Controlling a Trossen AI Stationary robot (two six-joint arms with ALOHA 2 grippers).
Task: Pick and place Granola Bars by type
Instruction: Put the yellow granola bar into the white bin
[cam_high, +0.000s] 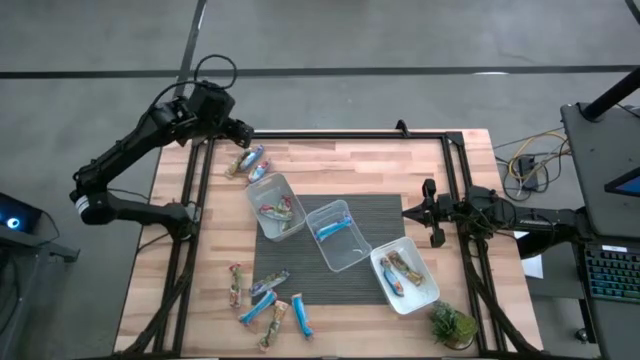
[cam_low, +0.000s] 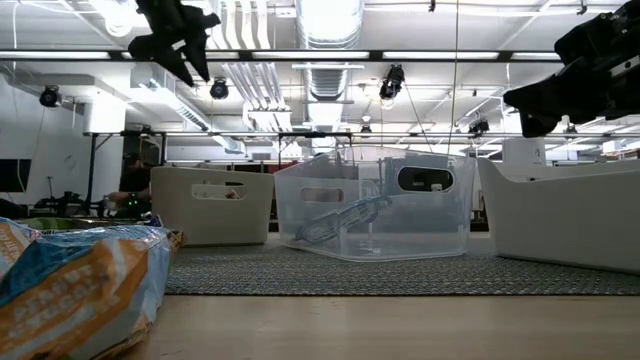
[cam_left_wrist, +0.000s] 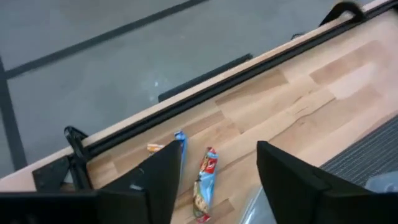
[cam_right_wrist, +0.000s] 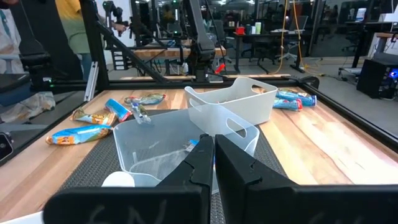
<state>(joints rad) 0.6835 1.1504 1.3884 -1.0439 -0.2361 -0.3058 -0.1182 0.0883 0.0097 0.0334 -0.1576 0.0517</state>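
Your left hand (cam_high: 243, 130) hangs empty, fingers apart, above the surface's (cam_high: 420, 160) far-left corner, over three loose Granola Bars (cam_high: 248, 163). Right hand (cam_high: 432, 212) waits pinched together at the right edge. Sorting looks partly done: three tubs (cam_high: 343, 262) on the mat each hold a bar or more; a cluster (cam_high: 265, 298) at the near-left is yet to be sorted
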